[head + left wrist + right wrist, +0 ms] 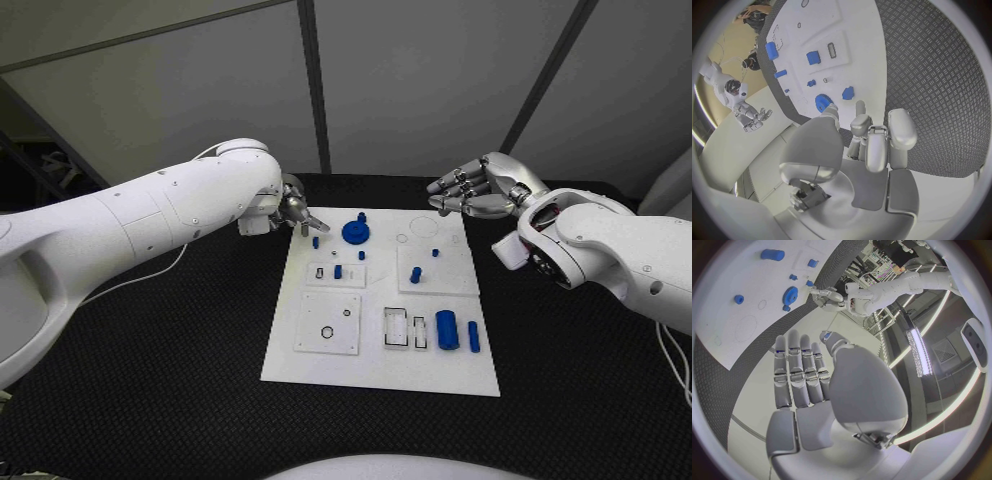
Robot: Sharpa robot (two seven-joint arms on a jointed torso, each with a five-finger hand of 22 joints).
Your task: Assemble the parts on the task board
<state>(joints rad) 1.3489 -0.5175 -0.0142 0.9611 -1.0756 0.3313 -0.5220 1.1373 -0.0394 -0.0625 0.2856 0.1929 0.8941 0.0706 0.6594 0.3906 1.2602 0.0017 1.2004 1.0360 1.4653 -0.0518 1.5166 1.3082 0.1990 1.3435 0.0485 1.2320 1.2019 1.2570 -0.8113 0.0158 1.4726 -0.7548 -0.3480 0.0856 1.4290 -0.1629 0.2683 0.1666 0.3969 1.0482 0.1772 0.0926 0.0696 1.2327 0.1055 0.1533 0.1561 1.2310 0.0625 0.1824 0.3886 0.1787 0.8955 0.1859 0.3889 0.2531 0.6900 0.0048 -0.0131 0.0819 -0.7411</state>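
Nearest me, at the front of the white task board (378, 375), a fat blue cylinder (449, 329) lies beside a slimmer blue rod (473, 336), next to two outlined rectangular slots (405, 328). Farther back a blue gear (356, 234) sits on the board among small blue pegs (415, 274). The left hand (293, 211) hovers at the board's far left corner, fingers apart, holding nothing; the left wrist view shows its fingertips (859, 107) just short of the gear. The right hand (476, 190) hangs beyond the far right corner, fingers straight and empty.
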